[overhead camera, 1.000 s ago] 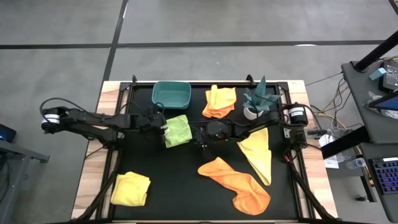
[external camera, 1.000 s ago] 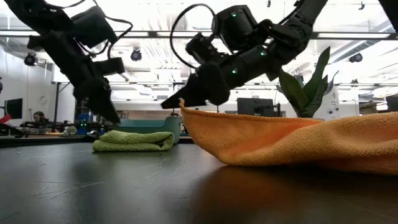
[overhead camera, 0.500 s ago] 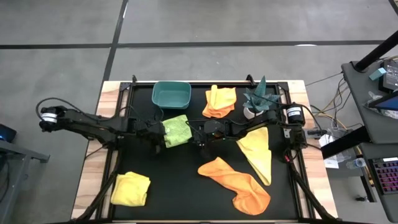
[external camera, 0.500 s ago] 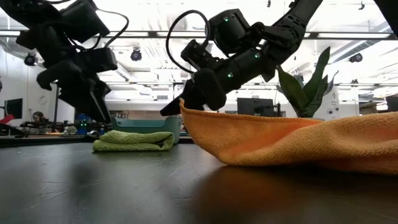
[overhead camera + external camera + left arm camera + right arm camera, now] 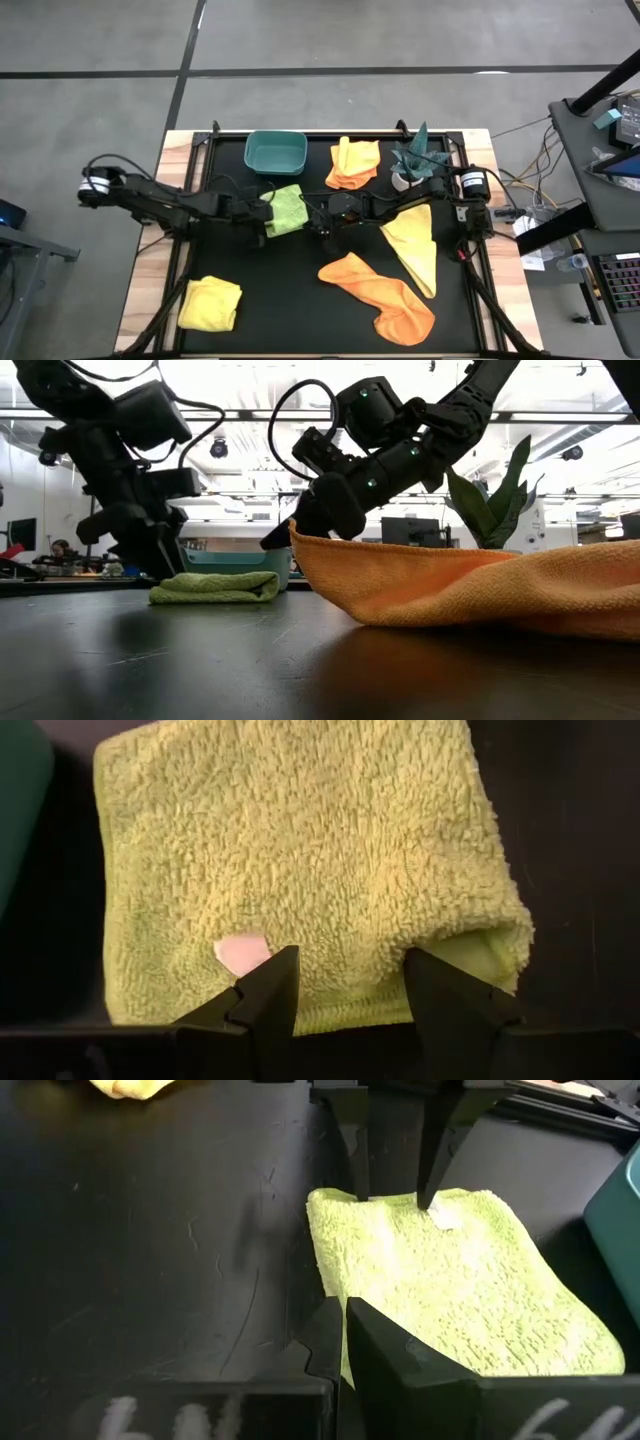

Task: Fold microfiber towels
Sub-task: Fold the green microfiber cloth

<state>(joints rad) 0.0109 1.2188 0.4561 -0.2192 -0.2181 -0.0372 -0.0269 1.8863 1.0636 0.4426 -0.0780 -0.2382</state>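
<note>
**Left gripper drops to the green towel's edge**

Since a second ago, the left gripper [image 5: 262, 213] has come down from above the table to the near edge of the folded lime-green microfiber towel [image 5: 286, 208], while the right gripper [image 5: 324, 214] has barely shifted. The left wrist view shows the left gripper's two dark fingers [image 5: 262, 995] spread apart, straddling the towel's folded edge with the cloth lying between them, not pinched. A small pale tag [image 5: 243, 953] sits on the towel just beside one finger.

The right gripper rests at the opposite side of the same towel, its jaws slightly open, with the cloth's edge showing between them in the right wrist view.

The green towel lies flat in a neat square on the black table mat [image 5: 280, 290], just in front of the teal plastic bin [image 5: 275, 150]. One orange towel [image 5: 353, 163] lies crumpled beside the bin near the small potted plant [image 5: 415, 160]. A second orange towel [image 5: 385, 298] and an unfolded yellow towel [image 5: 415, 247] lie toward the right front. Another yellow towel [image 5: 210, 303] sits folded at the left front corner.
</note>
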